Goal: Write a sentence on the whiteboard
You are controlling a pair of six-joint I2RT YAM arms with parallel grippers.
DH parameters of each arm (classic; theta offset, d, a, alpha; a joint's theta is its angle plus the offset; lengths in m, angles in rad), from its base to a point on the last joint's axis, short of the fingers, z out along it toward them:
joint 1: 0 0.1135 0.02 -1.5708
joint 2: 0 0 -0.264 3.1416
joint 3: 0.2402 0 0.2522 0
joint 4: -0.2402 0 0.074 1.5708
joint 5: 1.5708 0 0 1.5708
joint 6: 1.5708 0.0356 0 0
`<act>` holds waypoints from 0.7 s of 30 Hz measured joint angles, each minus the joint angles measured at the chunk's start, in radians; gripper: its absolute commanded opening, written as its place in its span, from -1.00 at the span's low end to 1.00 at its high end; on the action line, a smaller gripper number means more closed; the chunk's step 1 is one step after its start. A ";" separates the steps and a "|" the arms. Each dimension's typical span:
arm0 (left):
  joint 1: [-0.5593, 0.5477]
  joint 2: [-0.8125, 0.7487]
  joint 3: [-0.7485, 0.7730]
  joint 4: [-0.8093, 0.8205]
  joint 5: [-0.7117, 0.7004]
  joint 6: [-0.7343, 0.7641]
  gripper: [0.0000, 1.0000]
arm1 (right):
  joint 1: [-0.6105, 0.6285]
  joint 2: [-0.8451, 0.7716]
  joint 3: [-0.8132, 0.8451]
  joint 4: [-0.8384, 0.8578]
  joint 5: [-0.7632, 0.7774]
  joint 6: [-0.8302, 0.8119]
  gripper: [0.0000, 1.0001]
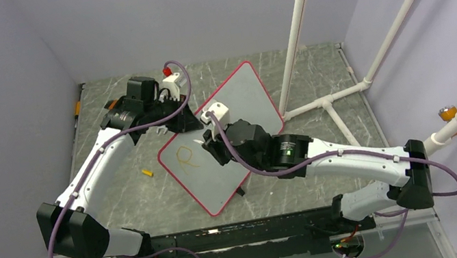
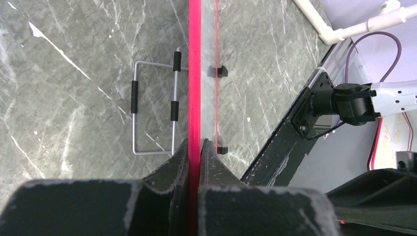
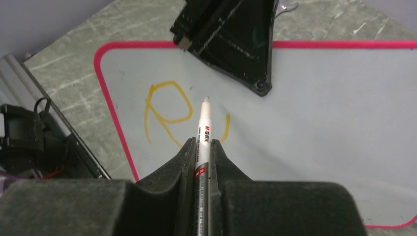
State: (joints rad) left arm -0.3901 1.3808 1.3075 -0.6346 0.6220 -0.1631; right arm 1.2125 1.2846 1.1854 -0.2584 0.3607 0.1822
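The whiteboard [image 1: 242, 102] lies slanted in the middle of the table, pale grey with a red-pink rim. Of the sentence, an orange-yellow "R" [image 3: 167, 110] and one short stroke [image 3: 226, 129] show near its left end; the R also shows in the top view [image 1: 185, 156]. My left gripper [image 1: 191, 122] is shut on the board's rim [image 2: 195, 73], which shows edge-on in the left wrist view. My right gripper [image 3: 203, 145] is shut on a white marker pen [image 3: 204, 125]. The pen's tip [image 3: 206, 100] points at the board between the R and the stroke.
A small yellow cap [image 1: 147, 173] lies on the table left of the board. A wire stand [image 2: 155, 108] and small black clips [image 2: 222, 71] sit behind the board. White pipes [image 1: 328, 96] stand at the back right. A black rail [image 1: 229, 236] runs along the near edge.
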 measured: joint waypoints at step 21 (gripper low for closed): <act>0.000 0.000 0.000 -0.001 -0.011 0.003 -1.00 | -0.014 0.088 0.025 0.023 0.114 -0.002 -1.00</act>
State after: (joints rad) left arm -0.3904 1.3808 1.3075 -0.6357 0.6109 -0.1600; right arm 1.1980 1.3724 1.2102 -0.2352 0.4744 0.1806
